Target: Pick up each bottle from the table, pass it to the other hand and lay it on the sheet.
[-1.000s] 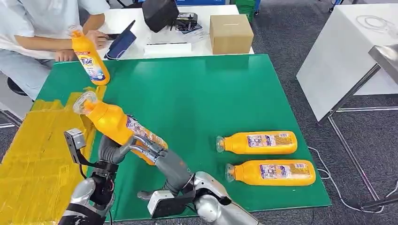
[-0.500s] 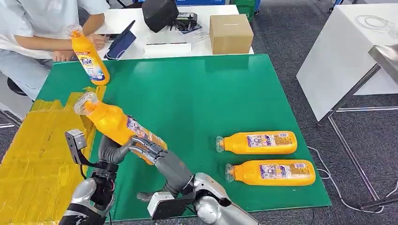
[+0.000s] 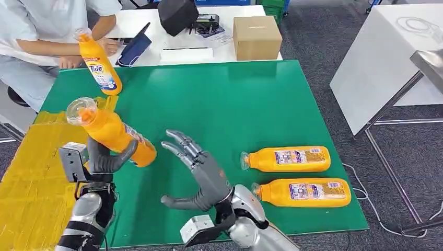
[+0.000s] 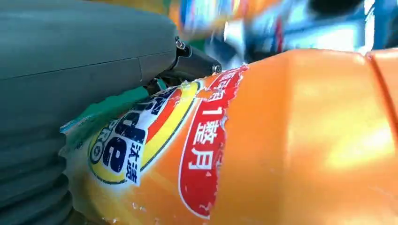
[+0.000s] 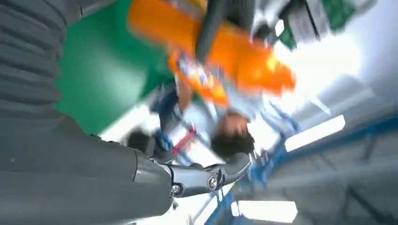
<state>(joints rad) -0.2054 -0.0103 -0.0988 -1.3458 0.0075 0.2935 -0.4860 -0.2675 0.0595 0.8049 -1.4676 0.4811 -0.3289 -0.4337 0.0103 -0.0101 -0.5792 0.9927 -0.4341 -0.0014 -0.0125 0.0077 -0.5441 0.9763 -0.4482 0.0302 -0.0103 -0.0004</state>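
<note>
Head view: left hand (image 3: 104, 159) grips orange bottle (image 3: 112, 133) mid-body, lower left of frame, tilted above the yellow sheet (image 3: 31, 178). Right hand (image 3: 201, 175) empty, fingers spread. Bottle looks rigid, glossy, likely slippery; hold the labelled middle.

There are four orange bottles in all. One bottle (image 3: 111, 133) is tilted in the left hand (image 3: 106, 160), cap up and away from the robot. One upright bottle (image 3: 100, 64) stands at the far left of the green sheet (image 3: 219, 99), near a person (image 3: 39, 31). Two bottles lie on their sides near the right edge of the sheet, the farther lying bottle (image 3: 288, 159) just beside the nearer lying bottle (image 3: 303, 192). There are two robot hands: the left one and the right hand (image 3: 201, 172), fingers spread. One cardboard box (image 3: 256, 36) sits on the white desk (image 3: 230, 52) beyond the sheet. One person sits there.
</note>
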